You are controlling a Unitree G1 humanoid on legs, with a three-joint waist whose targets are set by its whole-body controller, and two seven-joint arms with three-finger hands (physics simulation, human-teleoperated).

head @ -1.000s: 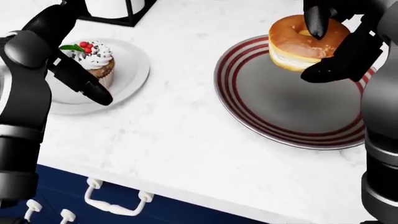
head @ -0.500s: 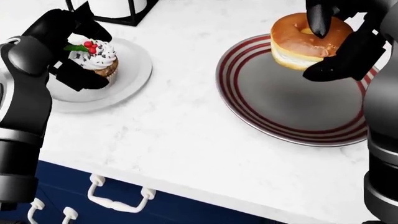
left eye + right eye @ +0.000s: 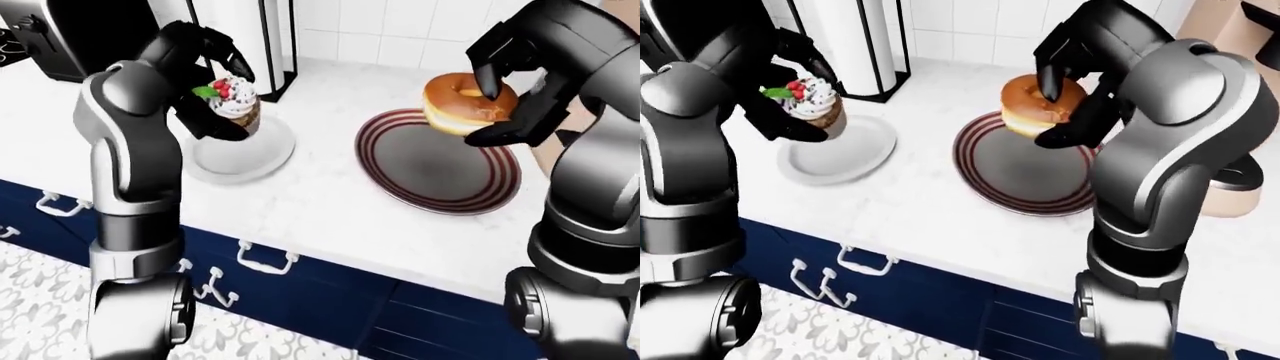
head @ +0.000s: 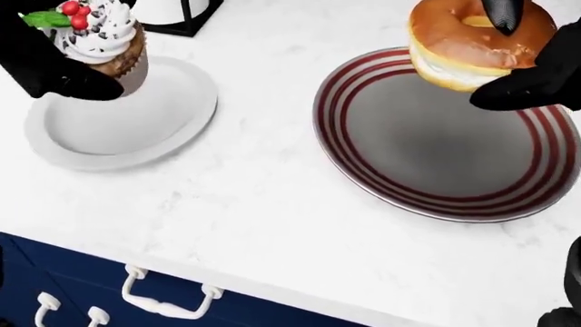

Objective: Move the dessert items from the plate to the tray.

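The left hand (image 3: 215,94) had its fingers closed round the cupcake (image 3: 234,105), lifted clear above the white plate (image 3: 245,154); the right hand (image 3: 505,97) pinched the doughnut (image 3: 460,101), raised over the striped tray's (image 3: 440,176) top edge.

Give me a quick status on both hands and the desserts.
Left hand shut on cupcake, off plate. Right hand shut on donut, above striped tray. Nothing in the way.

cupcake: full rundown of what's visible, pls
The cupcake has swirled white frosting with dark sprinkles, red berries and a green leaf on top, above a brown cake base in a pale wrapper. It is upright, gripped by the left hand, whose black fingers close round its base. It hangs just above the white plate, apparently clear of it.
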